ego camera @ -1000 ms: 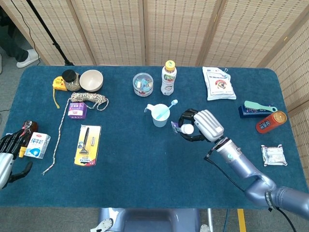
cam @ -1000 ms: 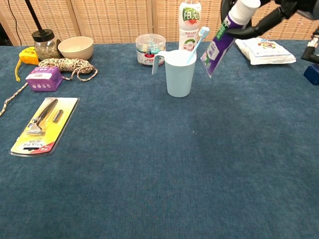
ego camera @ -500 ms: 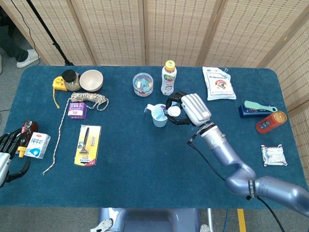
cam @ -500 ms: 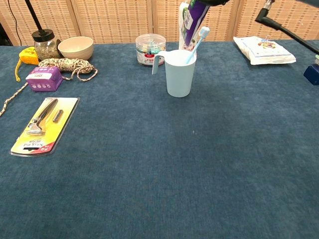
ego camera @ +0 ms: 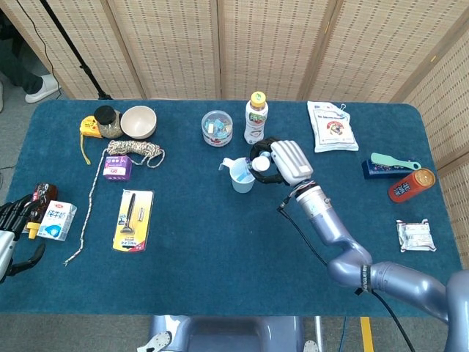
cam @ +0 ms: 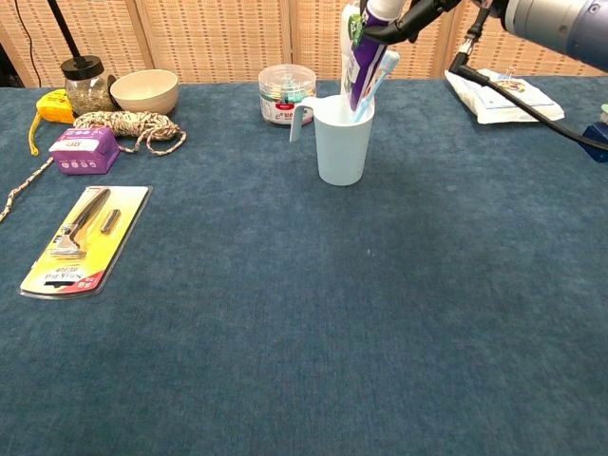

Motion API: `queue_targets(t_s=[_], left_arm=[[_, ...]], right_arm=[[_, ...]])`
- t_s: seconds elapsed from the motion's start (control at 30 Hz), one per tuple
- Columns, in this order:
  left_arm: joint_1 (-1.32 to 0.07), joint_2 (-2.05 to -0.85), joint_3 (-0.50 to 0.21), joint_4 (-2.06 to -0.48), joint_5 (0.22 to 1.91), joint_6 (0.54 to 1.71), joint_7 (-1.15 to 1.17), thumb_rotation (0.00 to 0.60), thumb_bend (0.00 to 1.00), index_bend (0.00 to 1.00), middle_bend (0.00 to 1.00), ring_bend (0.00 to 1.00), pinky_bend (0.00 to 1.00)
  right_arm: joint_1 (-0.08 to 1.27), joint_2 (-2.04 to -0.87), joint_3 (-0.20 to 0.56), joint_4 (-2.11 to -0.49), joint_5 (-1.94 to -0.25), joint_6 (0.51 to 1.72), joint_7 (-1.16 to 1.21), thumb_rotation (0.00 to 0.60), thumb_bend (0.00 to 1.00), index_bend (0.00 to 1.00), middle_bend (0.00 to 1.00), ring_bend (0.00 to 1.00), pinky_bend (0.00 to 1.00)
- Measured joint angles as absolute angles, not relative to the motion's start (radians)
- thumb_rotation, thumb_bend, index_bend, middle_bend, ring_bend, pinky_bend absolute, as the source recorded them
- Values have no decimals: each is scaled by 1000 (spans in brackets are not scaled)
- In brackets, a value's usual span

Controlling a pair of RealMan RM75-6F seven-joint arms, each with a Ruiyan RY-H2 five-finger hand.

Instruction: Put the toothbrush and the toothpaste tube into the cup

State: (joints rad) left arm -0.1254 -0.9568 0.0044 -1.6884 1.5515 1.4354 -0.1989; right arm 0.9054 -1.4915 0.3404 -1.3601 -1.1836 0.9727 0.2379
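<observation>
A pale blue cup stands at the table's middle. A light blue toothbrush leans inside it, head up. My right hand hovers just right of and above the cup and holds the purple toothpaste tube by its white cap. The tube hangs cap up, its lower end dipping inside the cup's rim beside the toothbrush. My left hand hovers at the table's near left edge, fingers apart, holding nothing, next to a small milk carton.
Behind the cup stand a round plastic tub and a drink bottle. A razor pack, purple box, rope, bowl and jar lie left. A snack bag, can and packet lie right.
My right hand carried the toothpaste tube leftward from right of the cup to over it, then lowered it so its lower end went into the cup. The left hand barely moved.
</observation>
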Motion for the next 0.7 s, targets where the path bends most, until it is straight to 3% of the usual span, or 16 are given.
queue_targets(t_s=[0.7], left_arm=[[-132, -958, 4, -1694, 1550, 1418, -182, 600, 372, 0, 0, 0, 0]], right_arm=[[922, -1548, 343, -1287, -1113, 890, 184, 600, 438, 639, 506, 382, 553]])
